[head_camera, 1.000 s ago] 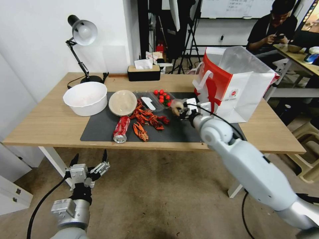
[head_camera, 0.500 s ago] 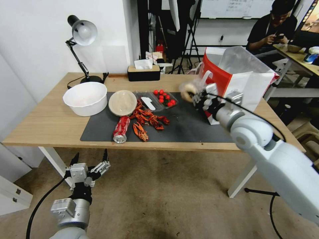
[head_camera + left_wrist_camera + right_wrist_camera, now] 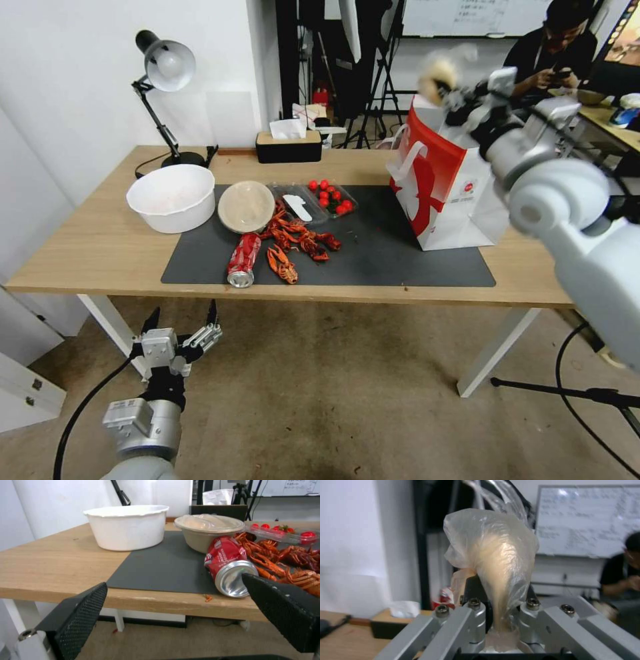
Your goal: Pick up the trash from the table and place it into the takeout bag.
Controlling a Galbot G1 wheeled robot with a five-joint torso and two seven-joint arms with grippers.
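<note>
Head view: wrapped ball [image 3: 438, 70] in right hand [image 3: 448, 87]

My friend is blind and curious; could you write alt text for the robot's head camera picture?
The right gripper holds a beige ball in clear wrap above a large white paper bag with red sides on a light wood table, where a red soda can lies. The left gripper hangs open below the table's edge.

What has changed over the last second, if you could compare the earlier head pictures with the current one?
The right gripper, shut on the beige ball in clear wrap, has risen from low over the dark mat to above the takeout bag mouth. The left gripper stays open below the table edge. The red soda can, round beige bowl and bag have not moved.
</note>
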